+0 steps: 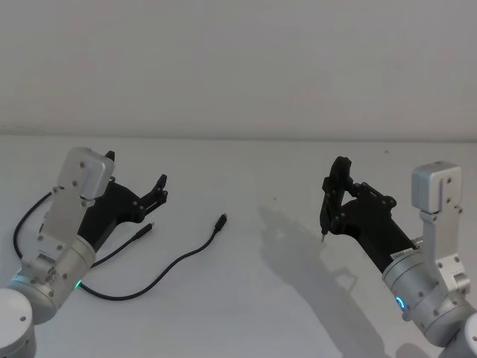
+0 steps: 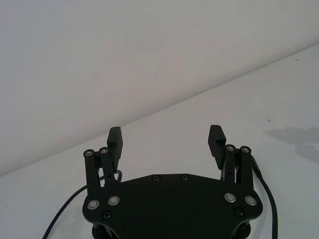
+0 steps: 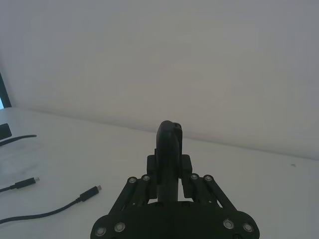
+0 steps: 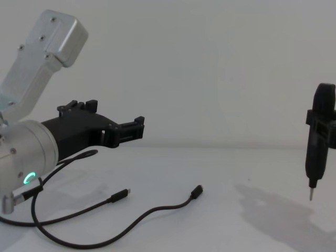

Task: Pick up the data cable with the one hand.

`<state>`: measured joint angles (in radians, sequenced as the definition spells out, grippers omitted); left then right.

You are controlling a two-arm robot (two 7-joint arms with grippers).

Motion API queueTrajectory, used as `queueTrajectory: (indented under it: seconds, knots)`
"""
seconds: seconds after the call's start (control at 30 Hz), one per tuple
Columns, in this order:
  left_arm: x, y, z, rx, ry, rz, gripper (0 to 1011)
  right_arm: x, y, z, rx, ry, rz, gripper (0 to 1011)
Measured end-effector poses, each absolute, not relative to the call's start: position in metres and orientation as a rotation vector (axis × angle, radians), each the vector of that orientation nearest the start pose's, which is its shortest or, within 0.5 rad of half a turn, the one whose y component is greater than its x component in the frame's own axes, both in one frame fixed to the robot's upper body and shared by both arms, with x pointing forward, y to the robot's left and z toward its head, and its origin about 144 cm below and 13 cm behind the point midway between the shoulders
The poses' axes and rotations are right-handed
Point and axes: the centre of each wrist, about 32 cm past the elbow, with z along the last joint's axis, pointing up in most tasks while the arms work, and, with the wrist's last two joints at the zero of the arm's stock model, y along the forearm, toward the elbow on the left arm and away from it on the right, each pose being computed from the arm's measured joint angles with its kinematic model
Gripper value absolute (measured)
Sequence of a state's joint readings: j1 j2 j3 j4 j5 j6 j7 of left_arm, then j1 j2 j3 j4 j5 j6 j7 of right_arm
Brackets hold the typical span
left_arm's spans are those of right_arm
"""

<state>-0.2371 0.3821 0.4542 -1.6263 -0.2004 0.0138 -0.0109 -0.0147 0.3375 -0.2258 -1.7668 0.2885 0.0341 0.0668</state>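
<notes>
**Left tool spread above the worktop, cable lying loose beside it**

The flat black forked plastic left tool (image 1: pixel 138 171), on its fat silver cylinder with a glowing green ring, hangs over the left part of the white worktop (image 1: pixel 253 313). Its two fingers (image 2: pixel 216 137) are spread wide with nothing between them. In the chest view it sits clear above the surface, pointing forward and toward the middle.

The long thin black data cable (image 1: pixel 173 263) lies loose on the worktop, apart from both tools. One small metal-tipped plug (image 1: pixel 147 229) rests just below the left tool's fingers. The cord from it runs back under the left arm, bends round near the robot, and curves out to the other plug (image 1: pixel 221 221), which lies nearer the worktop's middle.

The right tool (image 1: pixel 334 200) is raised over the right side, well apart from the cable. It is pressed together on a tall narrow black implement with a pointed metal tip (image 4: pixel 313 163), which hangs upright, tip down, above the worktop.
</notes>
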Motion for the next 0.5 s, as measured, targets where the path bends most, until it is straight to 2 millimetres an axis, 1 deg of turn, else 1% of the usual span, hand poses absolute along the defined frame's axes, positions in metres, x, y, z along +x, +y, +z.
queueTrajectory:
  seconds: [0.5]
  knots:
    - [0.4920,0.1984,1.2044,0.061,-0.268,1.124,1001,0.4433,-0.2371,1.1887,0.026,-0.075,-1.229,275]
